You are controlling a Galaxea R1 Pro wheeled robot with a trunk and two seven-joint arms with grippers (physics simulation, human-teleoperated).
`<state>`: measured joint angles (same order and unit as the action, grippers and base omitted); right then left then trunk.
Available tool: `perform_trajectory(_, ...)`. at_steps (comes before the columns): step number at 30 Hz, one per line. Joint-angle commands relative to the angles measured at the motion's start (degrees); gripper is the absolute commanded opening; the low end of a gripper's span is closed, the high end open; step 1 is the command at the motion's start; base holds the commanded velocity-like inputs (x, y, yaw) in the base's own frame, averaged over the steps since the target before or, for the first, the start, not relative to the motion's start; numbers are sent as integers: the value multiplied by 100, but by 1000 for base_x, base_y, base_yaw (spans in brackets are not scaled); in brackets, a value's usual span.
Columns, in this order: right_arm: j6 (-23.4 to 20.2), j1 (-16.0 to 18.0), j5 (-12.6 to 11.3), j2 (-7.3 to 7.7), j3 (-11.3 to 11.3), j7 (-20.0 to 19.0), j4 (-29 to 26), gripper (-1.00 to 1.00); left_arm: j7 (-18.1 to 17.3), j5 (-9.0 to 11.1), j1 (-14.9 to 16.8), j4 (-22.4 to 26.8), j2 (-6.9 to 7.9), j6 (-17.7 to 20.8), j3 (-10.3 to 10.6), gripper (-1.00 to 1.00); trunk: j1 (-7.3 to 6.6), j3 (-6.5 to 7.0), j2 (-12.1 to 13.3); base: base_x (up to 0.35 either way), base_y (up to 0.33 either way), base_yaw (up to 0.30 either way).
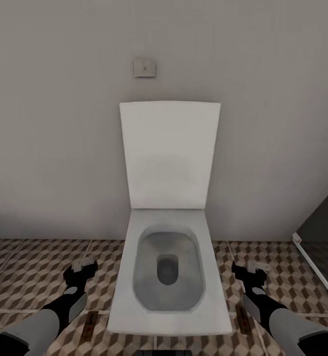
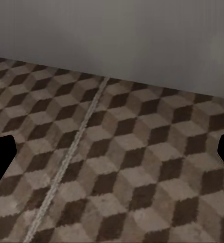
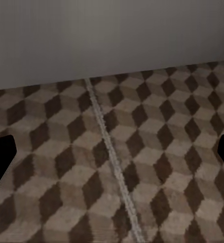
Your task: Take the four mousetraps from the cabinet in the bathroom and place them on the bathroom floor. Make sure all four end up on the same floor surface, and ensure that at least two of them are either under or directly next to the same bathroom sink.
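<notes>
The bathroom floor [image 1: 30, 277] of brown, beige and white cube-pattern tiles spreads below me and meets a grey wall. My left gripper [image 1: 82, 271] hangs open low over the tiles left of a white toilet, with nothing between its fingers. My right gripper [image 1: 250, 273] hangs open in the same way to the toilet's right. In the left wrist view the left gripper [image 2: 112, 157] looks down at bare tiles and a grout line, and the right gripper [image 3: 112, 157] does so in the right wrist view. Two mousetraps lie on the tiles, one on each side of the toilet; the cabinet and the sink are out of view.
A white toilet [image 1: 168, 316] with its lid raised stands straight ahead against the grey wall [image 1: 50, 148]. A small square flush plate [image 1: 144, 67] sits on the wall above it. At the far right a dark panel [image 1: 324, 222] with a white bottom rail runs along the floor.
</notes>
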<state>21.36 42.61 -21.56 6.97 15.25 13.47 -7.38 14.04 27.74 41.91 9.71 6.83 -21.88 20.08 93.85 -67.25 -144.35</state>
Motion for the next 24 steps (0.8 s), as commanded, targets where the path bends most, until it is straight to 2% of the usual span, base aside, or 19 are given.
perform_trajectory(1,12,2,-46,3,49,22,0,100,37,20,2,3,2,-9,47,100,-3,18,0,0,0,0)
perform_trajectory(12,15,2,-46,11,48,24,0,100,37,14,2,2,2,-19,43,100,-32,262,15,0,0,0)
perform_trajectory(24,20,2,-49,7,44,24,3,100,37,6,2,4,2,-40,40,100,-32,262,15,0,0,0)
